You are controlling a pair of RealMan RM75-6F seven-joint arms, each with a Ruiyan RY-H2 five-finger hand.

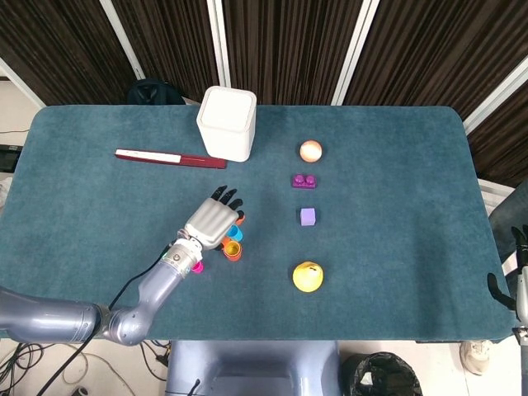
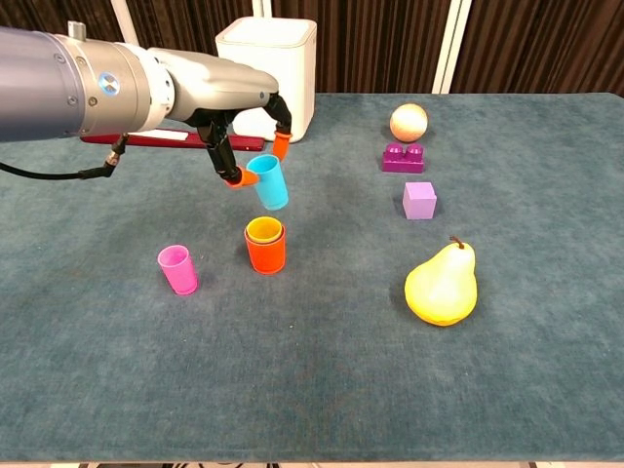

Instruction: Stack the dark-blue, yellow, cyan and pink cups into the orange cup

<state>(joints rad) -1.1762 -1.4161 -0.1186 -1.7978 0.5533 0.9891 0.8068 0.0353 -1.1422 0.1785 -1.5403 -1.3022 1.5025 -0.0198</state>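
Up above the orange cup (image 2: 265, 253), the left robot hand (image 2: 246, 125) is pinching the cyan cup (image 2: 269, 181) between its orange-tipped fingers (image 2: 237, 179), clear of the counter (image 2: 322, 390). The cyan cup is tilting, its long axis leaning so that the open mouth is pointing up and toward the robot's left and its base is angling down toward the orange cup. It is hanging just above and slightly behind the orange cup, not touching it.

The orange cup is standing upright on the counter with a yellow cup (image 2: 263, 230) nested inside, only the yellow rim showing; whether a dark-blue cup is lying beneath the yellow one cannot be told. The pink cup (image 2: 177, 269) is standing upright near the orange cup, on the left-arm side.

From the head view, the cyan cup (image 1: 234, 233) and the orange cup (image 1: 234, 250) are mostly in view beside the left robot hand, and the pink cup (image 1: 197, 266) is peeking out beside the wrist.

The right robot hand (image 1: 520, 268) is sitting at the frame edge, far from the orange cup and cut off, so whether its fingers are apart or together cannot be told.
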